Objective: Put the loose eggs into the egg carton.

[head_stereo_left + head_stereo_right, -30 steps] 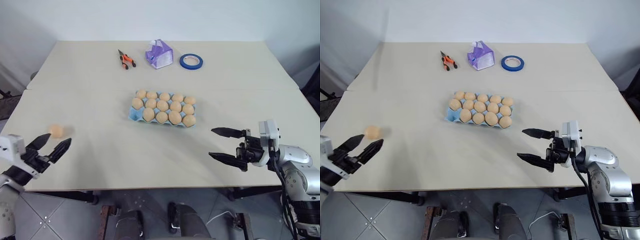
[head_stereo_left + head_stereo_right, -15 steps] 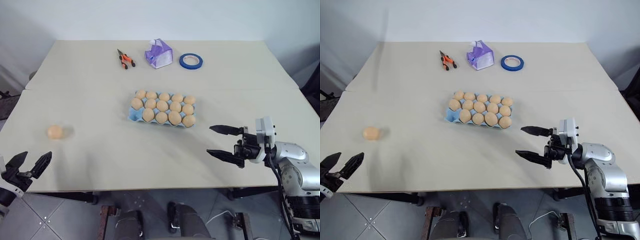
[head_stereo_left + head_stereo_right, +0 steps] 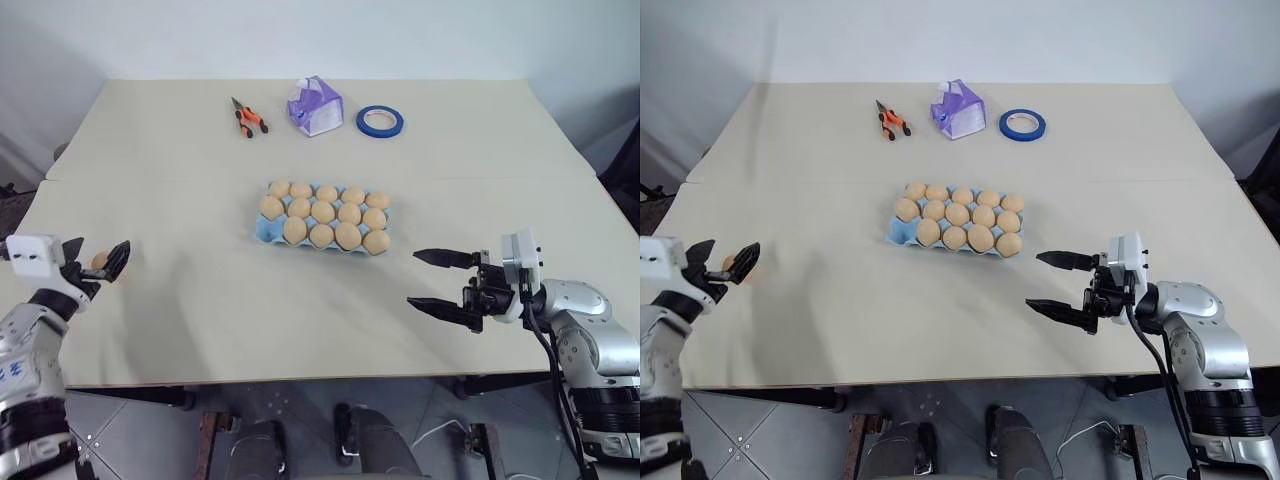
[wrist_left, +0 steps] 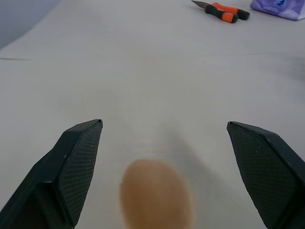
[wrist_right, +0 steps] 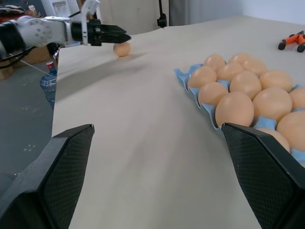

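On worktop (image 3: 200, 300), left edge: loose egg (image 3: 99, 261) between wide-spread left tool (image 3: 97, 261) fingers.
Right tool (image 3: 428, 279): wide, empty.
Egg carton (image 3: 264, 231): one cup bare.

The egg carton (image 3: 263, 231) is a flat, lidless, light-blue moulded tray lying near the middle of the worktop (image 3: 200, 310), three rows of five cups; tan-brown eggs fill every cup but the near-left corner one, which shows bare blue; each seated egg stands on end, smooth and alike; one loose egg (image 3: 99, 262) of the same tan-brown rests on the worktop well to the left of the carton, near the left edge, lying between the spread fingers of the left tool (image 3: 97, 263)
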Controlling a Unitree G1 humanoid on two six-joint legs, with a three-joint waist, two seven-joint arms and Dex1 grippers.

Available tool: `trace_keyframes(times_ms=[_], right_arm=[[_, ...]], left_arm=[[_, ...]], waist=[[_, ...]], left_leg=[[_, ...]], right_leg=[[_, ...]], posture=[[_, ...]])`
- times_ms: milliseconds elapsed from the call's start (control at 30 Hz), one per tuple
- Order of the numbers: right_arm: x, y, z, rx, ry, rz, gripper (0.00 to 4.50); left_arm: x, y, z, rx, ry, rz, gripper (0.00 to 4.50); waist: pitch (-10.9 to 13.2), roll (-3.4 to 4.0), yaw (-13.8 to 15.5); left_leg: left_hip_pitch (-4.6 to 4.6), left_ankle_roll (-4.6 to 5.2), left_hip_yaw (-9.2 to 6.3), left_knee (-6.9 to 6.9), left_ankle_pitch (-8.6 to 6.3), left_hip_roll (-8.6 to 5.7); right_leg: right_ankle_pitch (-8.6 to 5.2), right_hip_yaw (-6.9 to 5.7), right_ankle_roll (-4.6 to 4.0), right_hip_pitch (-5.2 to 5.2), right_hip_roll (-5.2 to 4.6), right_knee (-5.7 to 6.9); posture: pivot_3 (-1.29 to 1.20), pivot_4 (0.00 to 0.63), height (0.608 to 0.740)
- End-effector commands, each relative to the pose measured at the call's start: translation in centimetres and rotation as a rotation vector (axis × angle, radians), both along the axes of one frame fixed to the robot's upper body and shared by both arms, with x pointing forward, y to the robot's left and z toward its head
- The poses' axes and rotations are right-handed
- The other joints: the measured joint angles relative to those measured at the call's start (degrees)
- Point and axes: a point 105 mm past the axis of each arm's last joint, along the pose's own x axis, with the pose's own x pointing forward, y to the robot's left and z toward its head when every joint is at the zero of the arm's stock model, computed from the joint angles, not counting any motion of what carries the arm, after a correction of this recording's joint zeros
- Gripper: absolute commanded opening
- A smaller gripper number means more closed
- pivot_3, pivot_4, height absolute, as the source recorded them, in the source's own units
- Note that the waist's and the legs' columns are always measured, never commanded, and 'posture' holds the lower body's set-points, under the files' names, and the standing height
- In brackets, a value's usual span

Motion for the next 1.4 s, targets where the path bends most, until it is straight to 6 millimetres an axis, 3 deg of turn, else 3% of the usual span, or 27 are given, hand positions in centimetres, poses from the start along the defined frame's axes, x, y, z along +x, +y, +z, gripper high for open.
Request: trace_keyframes(times_ms=[33,333,500,633,767,1033,1233,1400], right_arm=[[-0.5,-0.4,1.0,-0.001,-0.039,-0.024,4.50],[-1.1,-0.6,0.6,-0.008,-0.020,-0.062,4.50],[-0.6,-0.5,0.6,-0.013,-0.022,-0.063,4.50],[-0.3,-0.5,0.8,-0.017,-0.028,-0.064,4.50],[-0.2,-0.5,0.8,-0.021,-0.030,-0.067,4.50],[-0.2,-0.5,0.8,-0.026,-0.043,-0.091,4.50],[-0.6,-0.8,0.7,-0.023,-0.048,-0.128,4.50],[-1.0,-1.0,0.5,-0.021,-0.042,-0.158,4.50]], left_arm=[[0.2,0.5,0.0,0.029,0.017,-0.003,4.45],[-0.5,0.8,-1.7,-0.013,0.134,0.013,4.45],[-0.4,1.2,-2.2,0.001,0.178,0.030,3.25],[0.5,-0.5,-0.7,0.031,0.114,-0.052,1.97],[2.3,-3.7,1.6,0.070,0.041,-0.192,1.47],[6.4,-13.8,5.1,0.116,-0.059,-0.573,1.44],[8.0,-19.3,4.5,0.117,-0.015,-0.795,1.44],[9.0,-21.1,3.6,0.096,0.033,-0.845,1.44]], waist=[[0.00,0.00,-0.03],[0.00,-0.01,0.14],[0.00,-0.01,0.16],[0.00,-0.01,0.20],[-0.01,-0.02,0.40],[-0.01,-0.02,1.54],[-0.01,-0.03,1.52],[0.00,-0.03,1.48]], left_leg=[[0.00,0.00,0.02,0.01,0.00,0.02],[0.08,-0.20,0.07,0.12,-0.11,-0.02],[0.09,-0.21,0.05,0.11,-0.10,-0.02],[0.08,-0.21,0.06,0.11,-0.10,-0.03],[0.07,-0.21,0.05,0.11,-0.10,-0.03],[0.05,0.12,0.18,0.20,0.10,-0.18],[0.06,0.10,0.25,0.23,0.10,-0.28],[0.06,0.08,0.26,0.29,0.10,-0.27]], right_leg=[[-0.01,0.00,-0.01,-0.01,0.03,0.00],[0.01,0.07,0.01,0.04,-0.04,0.09],[0.01,0.05,0.01,0.04,-0.04,0.11],[0.01,0.05,0.01,0.04,-0.05,0.10],[0.01,0.03,0.01,0.04,-0.06,0.10],[0.07,0.12,0.13,0.06,-0.04,0.11],[0.08,0.10,0.14,0.05,0.14,0.10],[0.08,0.11,0.14,0.04,0.19,0.14]], posture=[[0.00,0.150,0.740],[0.00,0.150,0.740],[0.00,0.150,0.740],[0.00,0.150,0.740],[0.00,0.150,0.740],[0.00,0.150,0.740],[0.00,0.150,0.740],[0.00,0.150,0.740]])
